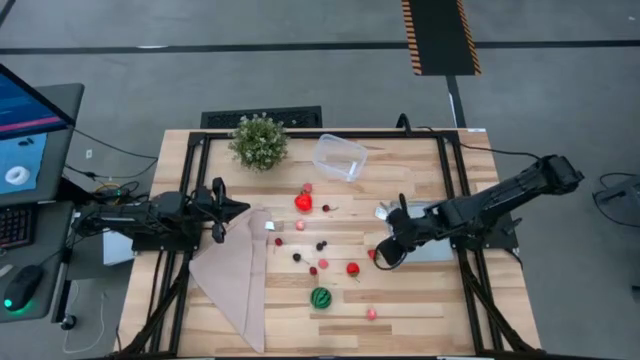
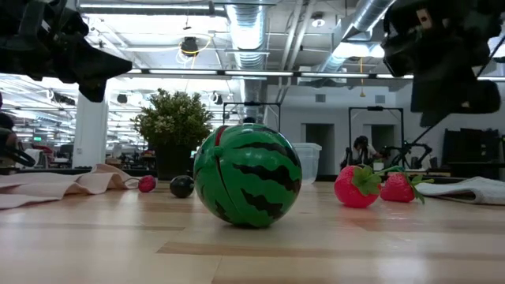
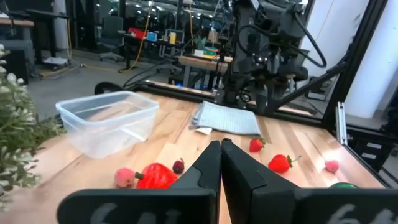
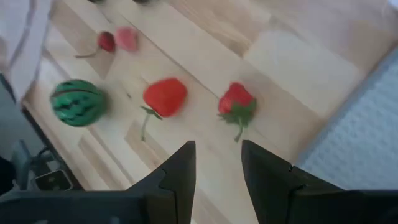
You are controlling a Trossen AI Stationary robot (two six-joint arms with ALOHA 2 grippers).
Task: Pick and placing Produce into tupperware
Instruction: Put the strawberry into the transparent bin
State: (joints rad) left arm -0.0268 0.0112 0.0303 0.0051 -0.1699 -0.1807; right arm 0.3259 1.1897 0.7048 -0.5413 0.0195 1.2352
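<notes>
The clear tupperware [image 1: 340, 157] stands empty at the far middle of the table; it also shows in the left wrist view [image 3: 109, 121]. Small red, pink and dark toy fruits lie scattered on the wood, among them a larger red piece [image 1: 303, 202], two strawberries [image 4: 165, 96] [image 4: 236, 102] and the green striped ball [image 1: 320, 297]. My right gripper [image 1: 383, 255] is open and empty, pointing down above the table just beside the two strawberries [image 1: 353, 268]. My left gripper [image 1: 240, 208] is shut and empty at the table's left side; its fingers [image 3: 221, 155] point toward the fruits.
A bushy potted plant [image 1: 259, 141] stands left of the tupperware. A beige cloth [image 1: 235, 280] lies at the near left. A grey-blue sheet [image 1: 425, 240] lies under my right arm. A dark frame rail runs around the table.
</notes>
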